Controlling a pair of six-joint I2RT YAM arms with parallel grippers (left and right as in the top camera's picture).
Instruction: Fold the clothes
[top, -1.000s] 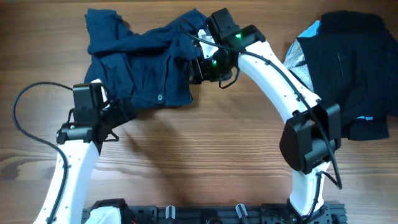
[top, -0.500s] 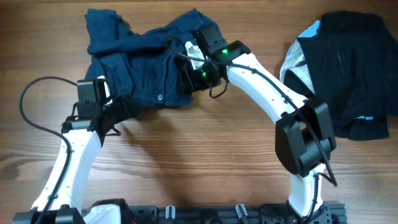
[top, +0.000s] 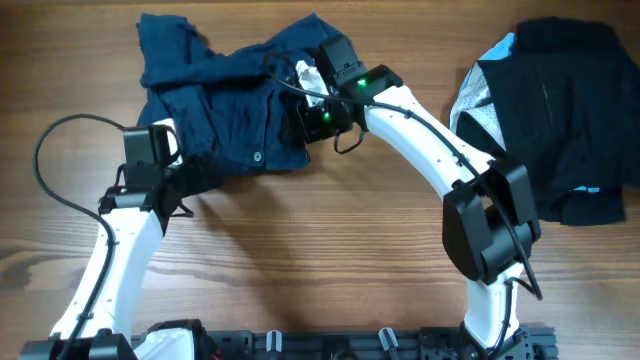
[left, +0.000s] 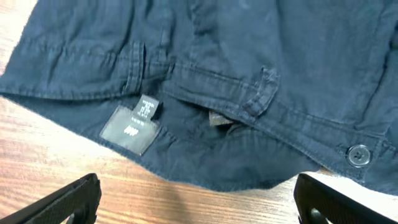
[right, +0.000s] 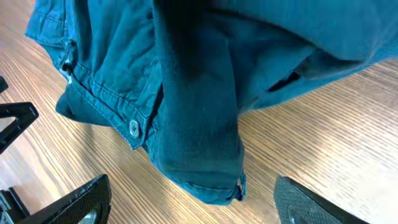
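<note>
On the surface (top: 330, 230) lie crumpled navy shorts (top: 225, 100). At their waistband (left: 298, 124) edge, left end effector (left: 202, 202) and right end effector (right: 196, 205) both gape, holding nothing. Best pinch opposite waistband corners, then pull flat before folding.

The shorts (left: 249, 56) run off the top edge in both wrist views. The print on their label (left: 130, 129) is too small to read. Below the shorts, the bottom edge cuts off all but the finger ends of the right claw (right: 189, 202).

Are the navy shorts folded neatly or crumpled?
Crumpled: the navy shorts lie bunched and uneven, with fabric doubled over itself.
</note>
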